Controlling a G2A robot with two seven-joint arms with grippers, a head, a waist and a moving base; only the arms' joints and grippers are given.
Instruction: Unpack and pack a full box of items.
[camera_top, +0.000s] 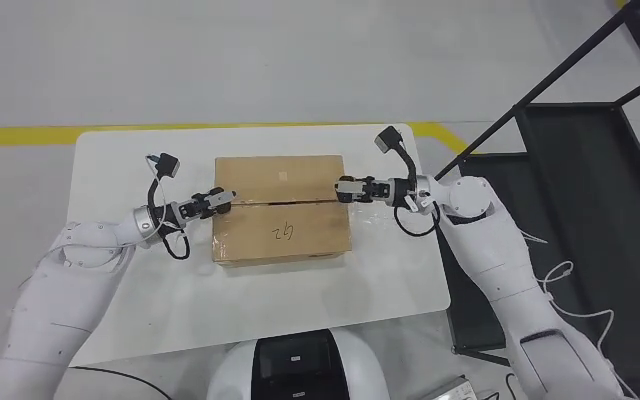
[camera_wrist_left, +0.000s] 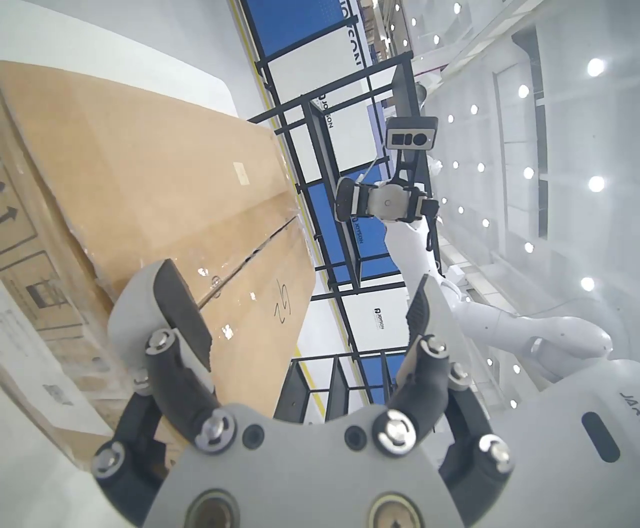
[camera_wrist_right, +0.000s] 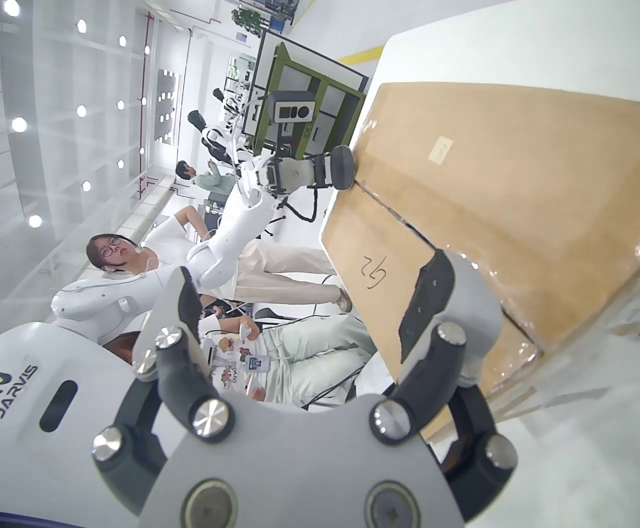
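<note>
A closed cardboard box (camera_top: 281, 222) sits in the middle of the white table (camera_top: 400, 285), its two top flaps meeting in a taped seam (camera_top: 285, 203) that runs lengthwise. My left gripper (camera_top: 225, 197) is at the seam's left end, open, with one finger (camera_wrist_left: 182, 310) over the box top (camera_wrist_left: 150, 170) and nothing held. My right gripper (camera_top: 343, 189) is at the seam's right end, also open, with one finger (camera_wrist_right: 432, 300) over the box top (camera_wrist_right: 500, 200). Each wrist view shows the other arm's gripper across the box (camera_wrist_left: 385, 202) (camera_wrist_right: 300, 172).
A black metal rack (camera_top: 565, 190) stands close off the table's right edge. A yellow floor line (camera_top: 40, 134) runs behind the table. Bare tabletop lies in front of the box and on both sides of it.
</note>
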